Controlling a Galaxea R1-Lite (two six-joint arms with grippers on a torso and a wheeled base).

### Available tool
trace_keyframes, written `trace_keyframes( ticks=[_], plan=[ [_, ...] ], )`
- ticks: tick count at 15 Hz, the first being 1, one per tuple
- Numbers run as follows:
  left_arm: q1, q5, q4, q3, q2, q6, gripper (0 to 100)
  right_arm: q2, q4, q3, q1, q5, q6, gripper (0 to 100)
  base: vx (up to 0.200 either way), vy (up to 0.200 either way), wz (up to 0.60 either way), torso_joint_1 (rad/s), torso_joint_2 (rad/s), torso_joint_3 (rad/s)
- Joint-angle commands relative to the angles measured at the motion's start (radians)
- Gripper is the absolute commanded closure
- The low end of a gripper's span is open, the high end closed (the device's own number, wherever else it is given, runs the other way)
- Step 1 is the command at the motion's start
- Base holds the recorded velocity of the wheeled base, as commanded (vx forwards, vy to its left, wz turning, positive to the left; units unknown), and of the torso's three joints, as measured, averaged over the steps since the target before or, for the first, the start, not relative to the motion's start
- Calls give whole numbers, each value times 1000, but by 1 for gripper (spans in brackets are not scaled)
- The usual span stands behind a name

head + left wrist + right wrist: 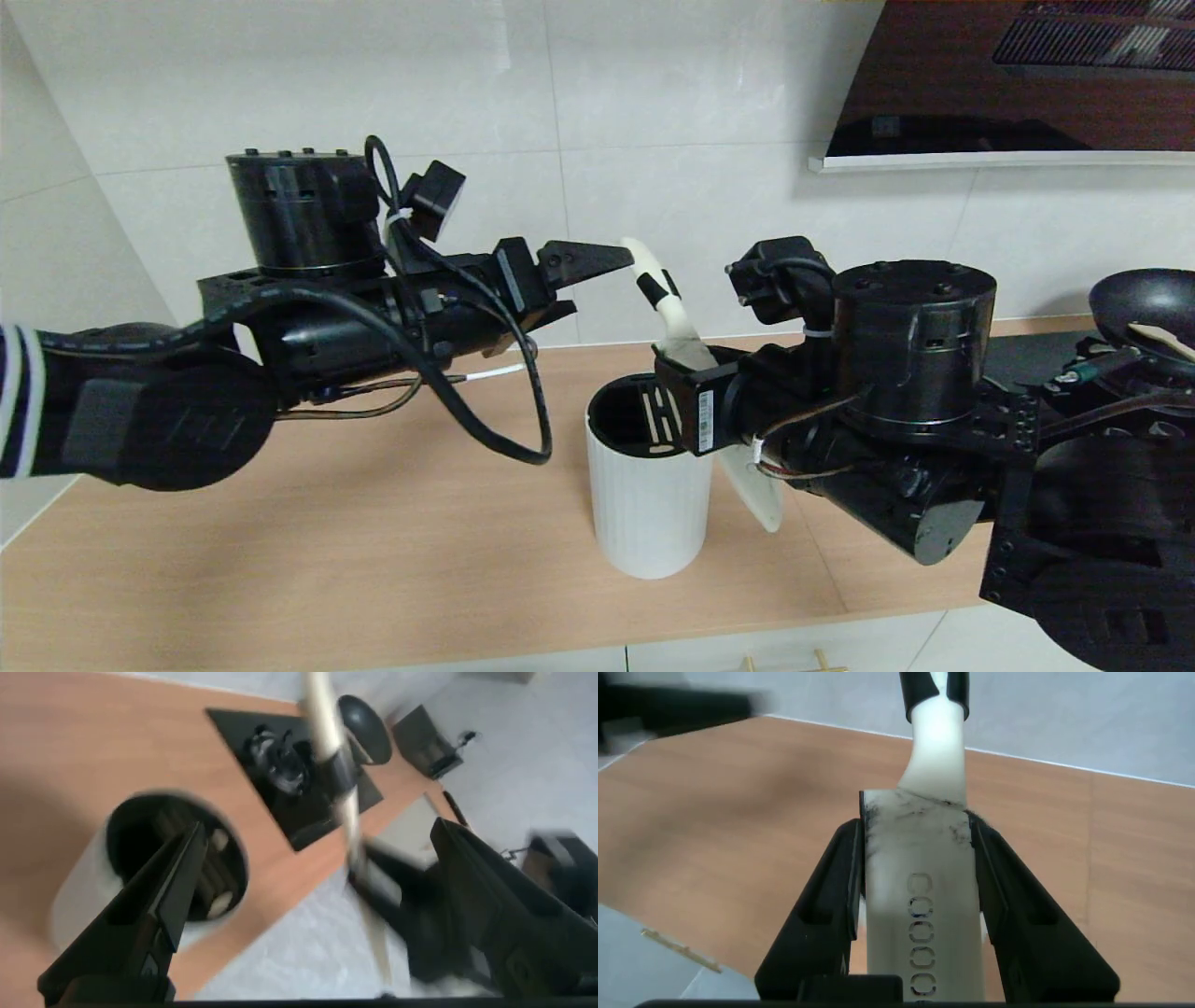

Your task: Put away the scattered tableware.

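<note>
Right fingers: you have the right gripper (915, 840) clamped shut on the spatula (677, 322), one finger pressed against each edge of its flat part.
Left fingers: your left gripper (603, 278) is spread wide. The spatula's handle passes through the gap between its fingers, and you can see no contact there.
Task's thing: the spatula is white with a black band on the handle. The handle sticks out past the right fingertips, and the blade runs back under that wrist.
Holder: a white ribbed holder (644, 504) stands upright just below the right fingers, with a black divider in its mouth. The blade hangs outside its wall, on the side of the right arm.
In the way: the holder's rim sits close under the right fingers. The left fingertips are near the handle's end.
Around: the holder stands on a wooden counter (373, 541). Beyond the right fingers there is a black cooktop (234, 723) carrying a dark pan (1144, 294). A pale utensil lies by the pan, and you cannot tell what it is. A range hood (1018, 84) hangs on the tiled wall.
Count: one spatula, one holder, one pan, one cooktop, one hood.
</note>
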Motion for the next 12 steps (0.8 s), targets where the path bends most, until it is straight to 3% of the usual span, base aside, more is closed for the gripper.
trace_keyframes(
  ticks=[1, 4, 7, 12],
  plan=[
    [-43, 2, -22, -51, 84, 1, 0, 11, -1, 7, 15, 0, 3, 100, 0, 0, 0, 0, 0, 0],
    [-54, 8, -22, -61, 97, 44, 0, 11, -7, 19, 26, -2, 6, 100, 0, 0, 0, 0, 0, 0],
    [-55, 48, -24, -57, 99, 45, 0, 12, -35, 27, 26, -3, 4, 100, 0, 0, 0, 0, 0, 0],
    [-71, 49, -27, -64, 133, 73, 0, 23, -36, 28, 26, -2, 4, 100, 0, 0, 0, 0, 0, 0]
  ],
)
